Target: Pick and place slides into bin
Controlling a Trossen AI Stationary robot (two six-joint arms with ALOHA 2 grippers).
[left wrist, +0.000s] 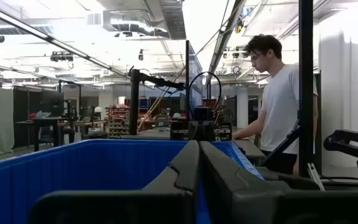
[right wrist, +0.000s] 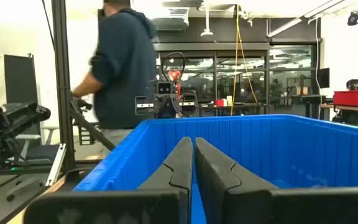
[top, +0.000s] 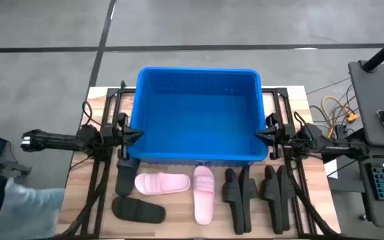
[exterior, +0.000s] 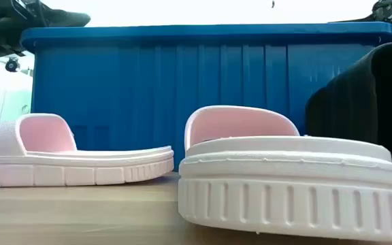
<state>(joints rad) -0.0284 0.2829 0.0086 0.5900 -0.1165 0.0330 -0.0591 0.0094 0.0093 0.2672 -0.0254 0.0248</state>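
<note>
On the wooden table point(top: 99, 200), nothing picked yet: bin point(top: 197, 87) holds no slides, so first grab judged pending. Left gripper point(top: 127, 135) and right gripper point(top: 267, 135) parked at the bin's two ends, fingers pressed together, holding nothing. Ahead of the bin, two pink slides point(top: 162, 184) of foamy ribbed rubber with wide straps, beside black slides point(top: 235, 193). Next: open, drop onto a strap. Bin of ribbed blue plastic, rolled rim.

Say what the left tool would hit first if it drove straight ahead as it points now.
Most likely the right gripper: the left tool, shut, points across the bin's top, tips about at the rim, so it should skim over.
</note>
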